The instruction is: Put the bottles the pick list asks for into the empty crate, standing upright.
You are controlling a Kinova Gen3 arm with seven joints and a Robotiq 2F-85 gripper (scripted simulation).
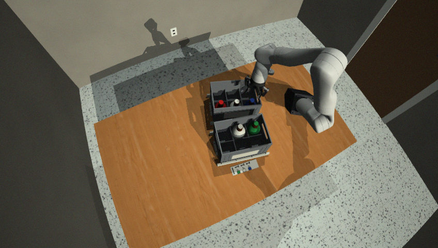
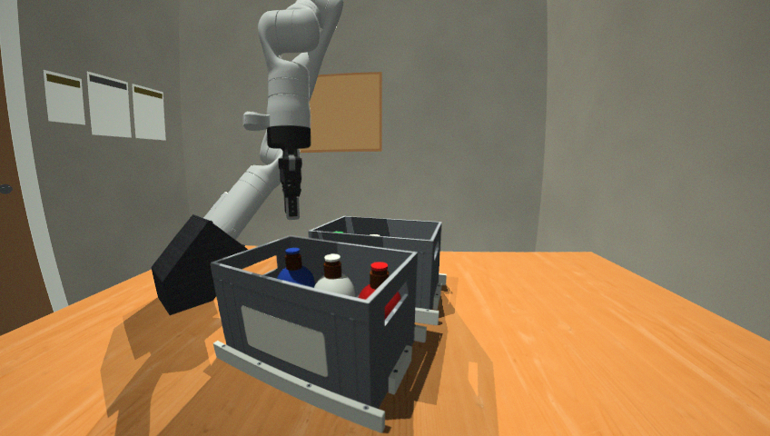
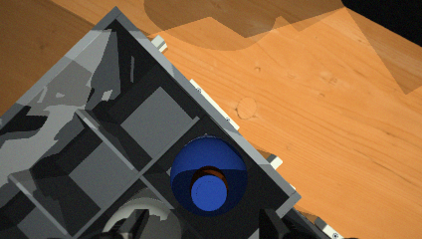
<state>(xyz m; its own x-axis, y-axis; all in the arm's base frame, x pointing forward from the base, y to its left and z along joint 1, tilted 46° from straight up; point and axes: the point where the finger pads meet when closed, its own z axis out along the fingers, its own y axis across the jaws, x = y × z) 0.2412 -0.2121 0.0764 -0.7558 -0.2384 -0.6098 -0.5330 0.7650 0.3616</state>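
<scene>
My gripper (image 1: 256, 91) (image 2: 291, 213) (image 3: 203, 222) is open and empty. It hangs above the right end of the far crate (image 1: 233, 112) (image 2: 231, 302) (image 3: 146, 47), almost straight over the blue-label bottle (image 1: 251, 101) (image 2: 294, 268) (image 3: 209, 185). A white-label bottle (image 1: 236, 102) (image 2: 333, 274) (image 3: 150, 215) and a red-label bottle (image 1: 220, 104) (image 2: 378, 276) stand in the same row. The other crate (image 1: 221, 153) (image 2: 427, 243) holds a white-label bottle (image 1: 238, 130) and a green-label bottle (image 1: 254, 127), both upright. The pick list (image 1: 244, 168) lies in front of it, showing green, white and blue squares.
The arm's black base (image 1: 294, 99) (image 2: 189, 264) sits on the table to the right of the far crate. Both crates stand flat in pale corner brackets (image 1: 243, 159) (image 2: 302, 386), close together. The far crate's back cells show empty in the wrist view.
</scene>
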